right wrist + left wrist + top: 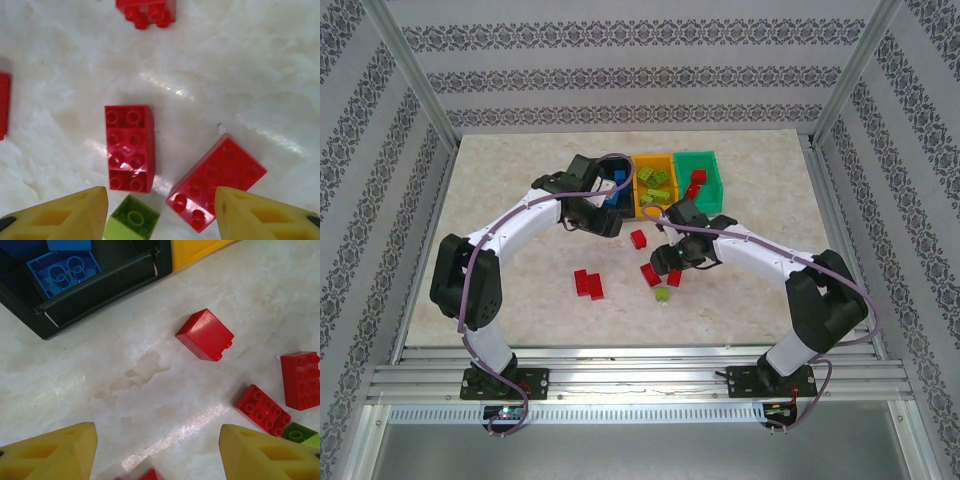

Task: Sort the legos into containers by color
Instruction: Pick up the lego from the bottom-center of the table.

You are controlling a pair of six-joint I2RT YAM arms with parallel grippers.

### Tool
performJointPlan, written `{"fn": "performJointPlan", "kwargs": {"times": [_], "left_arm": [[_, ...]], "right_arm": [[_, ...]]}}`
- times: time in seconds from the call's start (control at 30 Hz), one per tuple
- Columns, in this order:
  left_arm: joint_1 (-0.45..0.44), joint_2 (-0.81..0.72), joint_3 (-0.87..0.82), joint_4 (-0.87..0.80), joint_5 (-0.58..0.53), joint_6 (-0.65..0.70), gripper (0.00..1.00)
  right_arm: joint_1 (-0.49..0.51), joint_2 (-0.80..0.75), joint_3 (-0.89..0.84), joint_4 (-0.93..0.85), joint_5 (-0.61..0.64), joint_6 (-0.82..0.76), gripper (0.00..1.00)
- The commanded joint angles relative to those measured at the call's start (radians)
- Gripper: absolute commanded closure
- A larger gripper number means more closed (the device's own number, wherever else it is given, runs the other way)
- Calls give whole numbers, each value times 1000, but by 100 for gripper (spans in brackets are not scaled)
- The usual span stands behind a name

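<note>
Marble-look desk with fussy patterned wallpaper all round, for context. The right pincer hung low over a cluster of legos with its yellow fingers apart and nothing between them. Just ahead of it lay a red two-by-four brick, studs up. A lime brick sat right by the near end of it, and a tilted red brick was almost touching its corner. The left pincer was also spread and empty, hovering near the black bin, which had a blue brick inside. A red cube sat loose on the desk in front of it.

Handling-wise, I'd guess these were light, rigid and not fragile at all. The glossy side walls looked a bit slippery though. I'd pinch the two-by-four across its long flat sides rather than the studs, and watch for nudging the neighbours.

Further back, the orange-yellow bin held lime pieces. The green bin had reds, so that's likely where this one belonged.
</note>
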Motion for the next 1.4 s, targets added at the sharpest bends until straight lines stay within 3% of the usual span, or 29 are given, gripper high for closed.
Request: {"fn": "performJointPlan", "kwargs": {"times": [0.0, 0.7, 0.8, 0.97, 1.2, 1.37], "left_arm": [[12, -38, 8, -11, -9, 23, 35], [22, -58, 2, -13, -35, 30, 35], [20, -60, 1, -10, -37, 29, 35], [21, -56, 1, -11, -39, 30, 35], [23, -50, -1, -9, -43, 28, 35], [28, -51, 3, -15, -57, 21, 35]], "right_arm": [[35, -49, -37, -29, 9, 44, 42], [176, 41, -118, 21, 51, 151, 43], [175, 65, -111, 15, 66, 141, 45], [175, 73, -99, 24, 56, 139, 62], [156, 7, -50, 90, -31, 167, 62], [53, 29, 50, 179, -106, 144, 61]]}}
